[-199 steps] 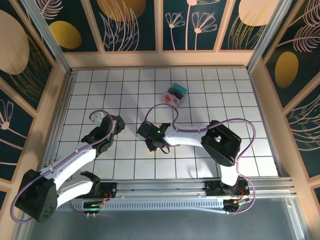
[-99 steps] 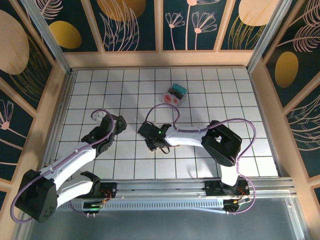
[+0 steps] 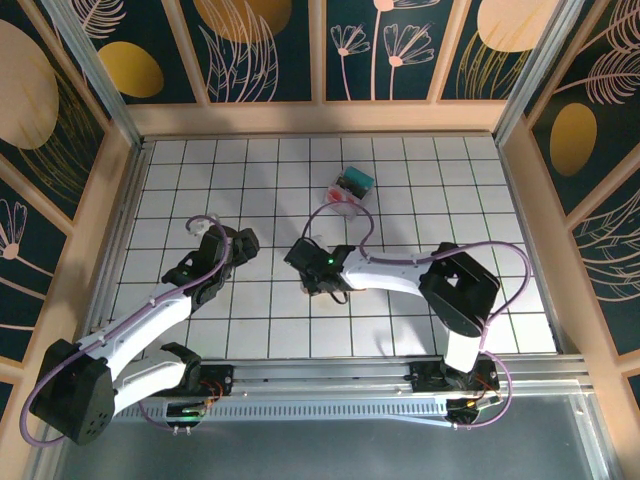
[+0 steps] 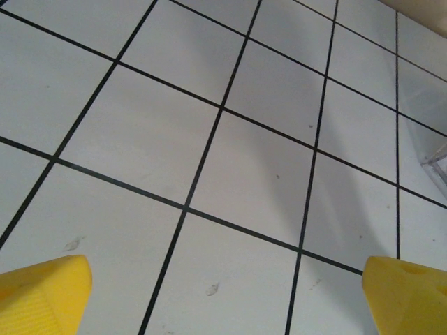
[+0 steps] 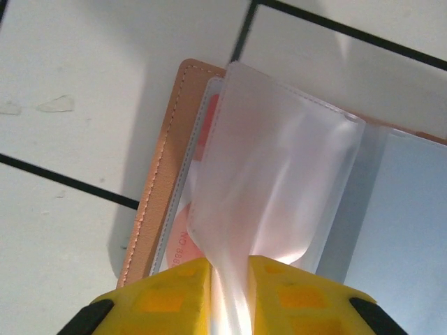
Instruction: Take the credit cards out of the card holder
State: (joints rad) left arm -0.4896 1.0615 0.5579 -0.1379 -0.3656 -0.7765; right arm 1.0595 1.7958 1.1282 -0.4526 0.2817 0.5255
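Card holder (image 5: 150, 202) lies open on the white tiled table (image 4: 209, 153), with its tan stitched edge on the left and blue-grey lining on the right. Right gripper (image 5: 228, 279) sits directly over it, yellow fingers clenched on a clear sleeve (image 5: 279, 181) that stands up off the pockets. A reddish card (image 5: 183, 234) shows beneath. Left gripper (image 3: 237, 246) is left of the holder, well apart, jaws spread wide over bare tiles. Clear plastic box (image 3: 350, 187) lies beyond the holder, apart from it, with open tiles between.
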